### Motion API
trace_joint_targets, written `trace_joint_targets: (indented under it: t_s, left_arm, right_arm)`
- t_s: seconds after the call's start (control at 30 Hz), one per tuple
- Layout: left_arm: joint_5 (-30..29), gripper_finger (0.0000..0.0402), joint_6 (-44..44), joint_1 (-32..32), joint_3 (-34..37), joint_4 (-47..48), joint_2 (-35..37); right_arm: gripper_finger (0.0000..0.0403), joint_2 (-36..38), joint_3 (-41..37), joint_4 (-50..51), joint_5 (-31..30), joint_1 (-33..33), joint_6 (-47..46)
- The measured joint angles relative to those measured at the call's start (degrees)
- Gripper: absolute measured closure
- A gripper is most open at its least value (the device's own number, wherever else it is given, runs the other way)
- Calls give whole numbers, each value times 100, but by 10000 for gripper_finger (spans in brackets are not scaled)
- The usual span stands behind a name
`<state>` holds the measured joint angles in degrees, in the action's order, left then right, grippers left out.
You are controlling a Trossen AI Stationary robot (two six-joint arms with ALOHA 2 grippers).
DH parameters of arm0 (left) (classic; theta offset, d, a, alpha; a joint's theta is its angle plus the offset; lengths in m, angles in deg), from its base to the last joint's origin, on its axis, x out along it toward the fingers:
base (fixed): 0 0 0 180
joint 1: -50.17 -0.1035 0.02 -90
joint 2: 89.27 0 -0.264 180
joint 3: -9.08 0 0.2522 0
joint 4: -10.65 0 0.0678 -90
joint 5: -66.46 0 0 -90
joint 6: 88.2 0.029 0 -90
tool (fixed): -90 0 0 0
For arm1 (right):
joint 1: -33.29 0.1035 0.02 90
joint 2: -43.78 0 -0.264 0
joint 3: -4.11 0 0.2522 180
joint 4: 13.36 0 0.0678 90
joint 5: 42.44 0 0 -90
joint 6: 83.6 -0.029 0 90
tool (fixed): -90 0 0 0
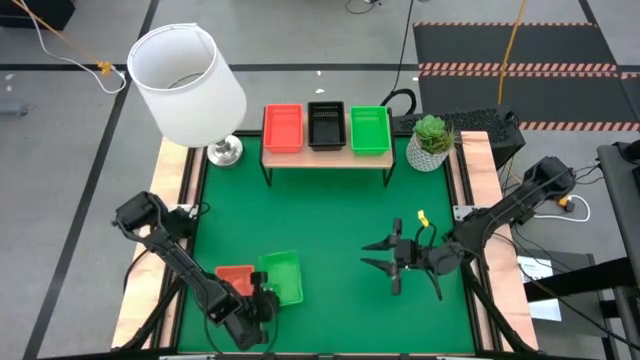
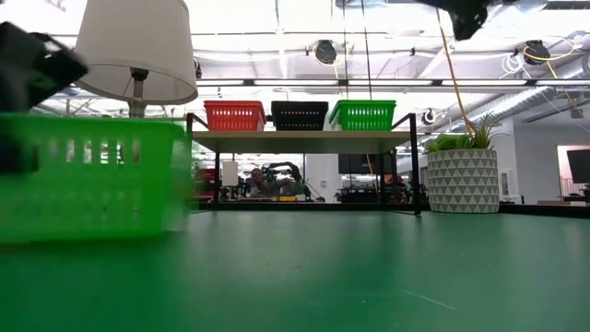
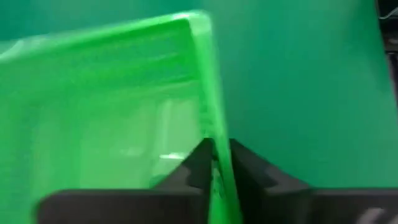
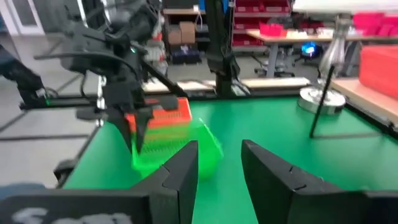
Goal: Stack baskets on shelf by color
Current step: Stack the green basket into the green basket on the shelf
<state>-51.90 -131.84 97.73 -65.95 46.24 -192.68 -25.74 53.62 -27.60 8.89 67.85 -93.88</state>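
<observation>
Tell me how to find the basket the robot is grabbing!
Look at the near edge of the green table, far from the shelf. The left claw pinches the rim of a green basket there. Its only neighbour, touching it, is an orange-red basket.

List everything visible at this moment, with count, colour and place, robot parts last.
Shelf: one, light wood top on black legs, far middle of the table.
Baskets on the shelf: three side by side, orange-red, black, green.
Green basket: one, near left of the table, its rim pinched by the left gripper.
Orange-red basket: one, beside that green basket.
Lamp: one, white shade, silver base, far left corner.
Potted plant: one, green in a patterned white pot, far right corner.
Table: one, green mat.
Left gripper: shut on the green basket's rim.
Right gripper: open, empty, right of centre.
</observation>
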Motion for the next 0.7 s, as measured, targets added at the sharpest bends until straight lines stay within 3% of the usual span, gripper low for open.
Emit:
trace_joint_targets:
  t_s: [0.07,0.17,0.33,0.7]
  left_arm:
    - [13,387,365,-138,0,-5,102]
    - [60,389,765,-396,0,215,419]
    - [291,395,1568,-1094,0,487,1082]
    - [554,393,3060,-2619,-5,381,1744]
  right_arm:
    - [287,-148,0,-388,0,-6,175]
    - [287,-419,110,-782,0,-42,445]
    - [287,-953,750,-557,-2,-241,492]
    - [272,-2009,2978,1984,31,-816,135]
